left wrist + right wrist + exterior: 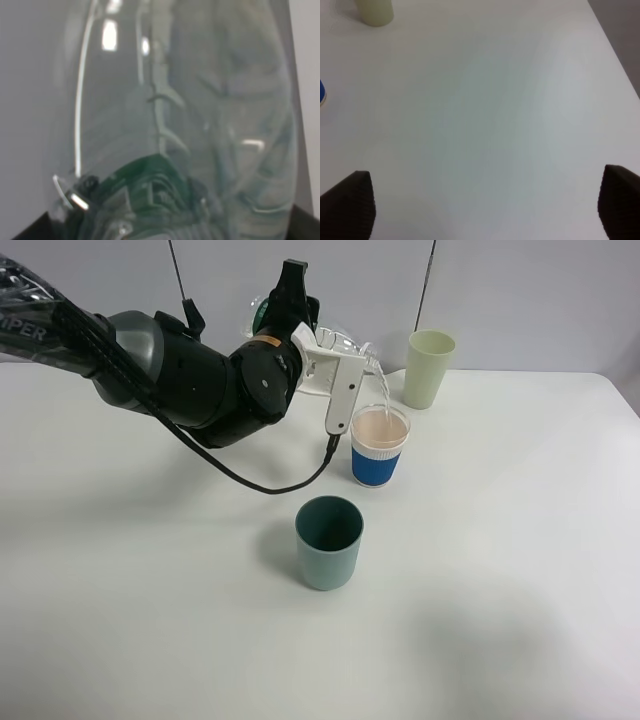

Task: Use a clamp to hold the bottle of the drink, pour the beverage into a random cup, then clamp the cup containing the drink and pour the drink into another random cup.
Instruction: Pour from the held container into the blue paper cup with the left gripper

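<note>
The left gripper (297,312) is closed tight on the bottle (340,340), which lies tilted, its neck just above the blue-sleeved cup (380,447). The right gripper (480,212) stands open, holding nothing.

This is looking like a robotics lab: a bare white worktop (150,640) is sitting before plain grey wall panels (520,290).

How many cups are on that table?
3. The blue-sleeved white cup stands under the tilted bottle; the teal cup sits nearer the camera; the pale green cup stands behind. The arm could hide more.
</note>
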Tool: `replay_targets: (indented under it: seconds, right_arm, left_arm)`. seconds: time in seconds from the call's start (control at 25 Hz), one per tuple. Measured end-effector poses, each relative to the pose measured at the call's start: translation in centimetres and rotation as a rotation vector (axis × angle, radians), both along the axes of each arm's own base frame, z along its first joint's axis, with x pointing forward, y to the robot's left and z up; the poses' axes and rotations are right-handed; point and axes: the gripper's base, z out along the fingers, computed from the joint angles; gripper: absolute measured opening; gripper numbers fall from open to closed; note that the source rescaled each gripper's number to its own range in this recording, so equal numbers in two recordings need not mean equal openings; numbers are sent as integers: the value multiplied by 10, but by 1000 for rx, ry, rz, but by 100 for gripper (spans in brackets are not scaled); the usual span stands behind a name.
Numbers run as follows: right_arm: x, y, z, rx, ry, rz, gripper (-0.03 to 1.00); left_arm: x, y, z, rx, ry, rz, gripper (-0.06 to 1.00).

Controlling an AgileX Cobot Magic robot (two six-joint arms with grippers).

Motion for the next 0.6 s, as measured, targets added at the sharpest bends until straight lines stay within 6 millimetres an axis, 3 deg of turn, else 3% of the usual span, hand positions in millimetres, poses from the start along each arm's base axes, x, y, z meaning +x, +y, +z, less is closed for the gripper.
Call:
replay_targets:
  seconds: [0.6]
  right_arm:
    - [0,0,0,0,0,0,70]
  left_arm:
    - [0,0,3,19,-31,3,2]
